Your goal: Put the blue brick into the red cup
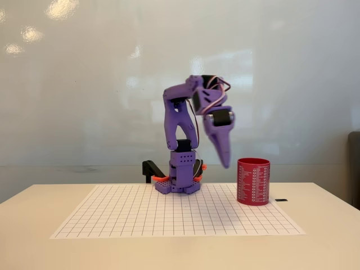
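Observation:
The red cup (pixel 253 181) stands upright on the right part of the gridded mat, with rows of small white print on its side. My purple gripper (pixel 225 162) hangs point-down just left of the cup, its tip about level with the rim and clear of it. The fingers taper together into a single point and look shut; the tip is blurred, so I cannot make out anything held there. The blue brick is out of view: it does not show on the mat, and the cup's inside is hidden from this side.
The white gridded mat (pixel 140 216) covers the middle of the pale table. The arm's base (pixel 179 183) stands at the mat's back edge with a black clamp (pixel 151 169) beside it. A small black object (pixel 281 199) lies right of the cup.

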Tool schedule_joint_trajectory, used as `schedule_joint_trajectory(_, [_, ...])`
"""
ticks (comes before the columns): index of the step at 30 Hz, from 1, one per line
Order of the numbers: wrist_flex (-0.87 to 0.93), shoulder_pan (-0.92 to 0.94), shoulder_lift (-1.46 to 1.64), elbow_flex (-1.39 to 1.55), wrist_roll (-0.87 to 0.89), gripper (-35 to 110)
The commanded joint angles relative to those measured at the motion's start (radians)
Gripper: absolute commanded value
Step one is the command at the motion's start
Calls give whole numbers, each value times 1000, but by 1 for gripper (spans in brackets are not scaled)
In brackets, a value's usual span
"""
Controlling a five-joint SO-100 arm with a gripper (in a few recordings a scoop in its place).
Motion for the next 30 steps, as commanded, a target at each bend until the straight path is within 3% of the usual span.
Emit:
schedule_joint_trajectory(1, [-25, 114, 83, -3, 6, -1])
schedule_joint_trajectory(9, [-15, 341, 374, 132, -51, -1])
schedule_joint_trajectory(22, [167, 413, 1250, 551, -92, -1])
schedule_joint_trajectory(26, [132, 416, 1250, 583, -100, -1])
schedule_joint_trajectory(30, [-12, 342, 1250, 716, -86, -1])
